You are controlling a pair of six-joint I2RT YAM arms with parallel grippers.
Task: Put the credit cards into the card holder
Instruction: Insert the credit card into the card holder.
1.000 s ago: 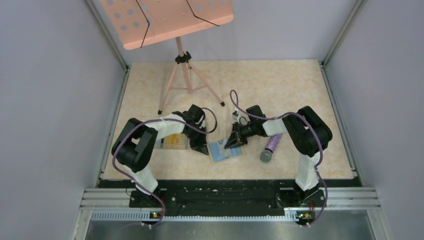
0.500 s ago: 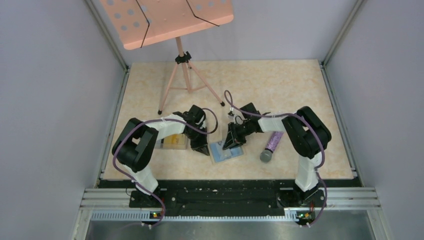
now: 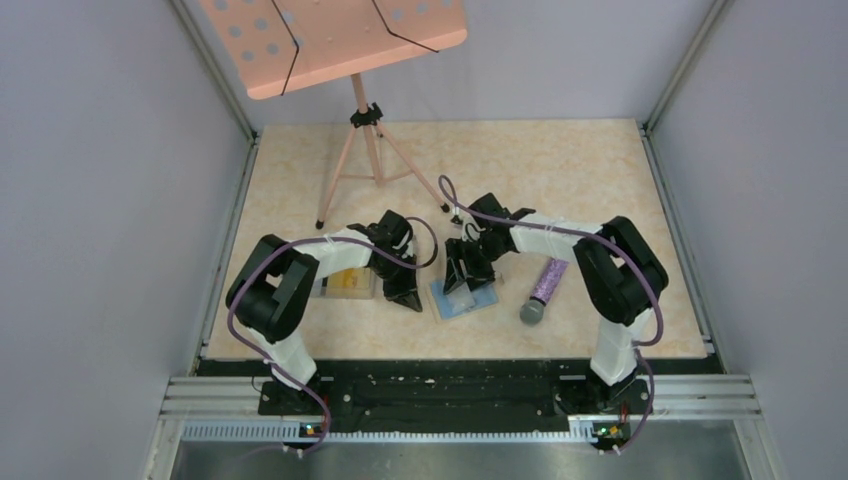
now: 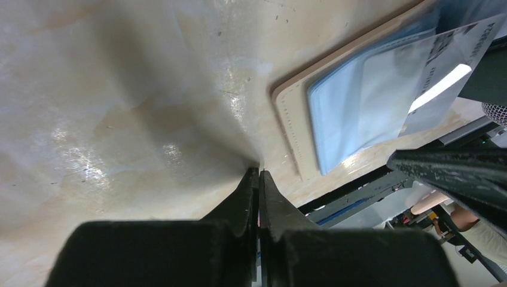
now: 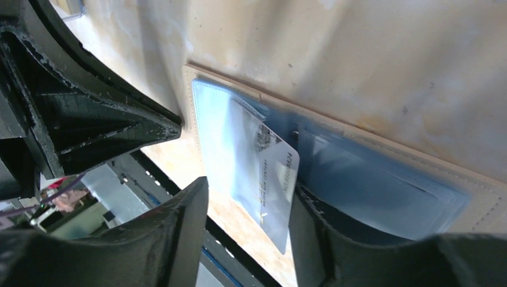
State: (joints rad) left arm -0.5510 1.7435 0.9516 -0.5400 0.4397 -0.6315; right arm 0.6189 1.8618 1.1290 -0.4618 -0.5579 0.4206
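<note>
The card holder (image 3: pixel 468 300) lies unfolded on the table, tan rim (image 4: pixel 290 122) outside and light blue inside (image 5: pixel 359 179). A white printed credit card (image 5: pixel 276 179) rests on the blue lining, one end poking past the wallet's edge. My right gripper (image 5: pixel 248 190) is open just above it, and the card's edge sits against one of the fingers (image 5: pixel 311 233). My left gripper (image 4: pixel 258 173) is shut on nothing, its tip on the table beside the wallet's corner. More credit cards, gold-yellow ones (image 3: pixel 350 282), lie in a clear box under my left arm.
A purple microphone (image 3: pixel 541 293) lies right of the wallet. A pink music stand (image 3: pixel 372 150) stands on its tripod at the back left. The clear plastic box (image 3: pixel 330 288) sits left of my left gripper (image 3: pixel 403 297). The table's front edge is close in front of the wallet.
My right gripper has opened and let go of the white card, and has turned nearly in place. The left gripper has stayed shut in place.
</note>
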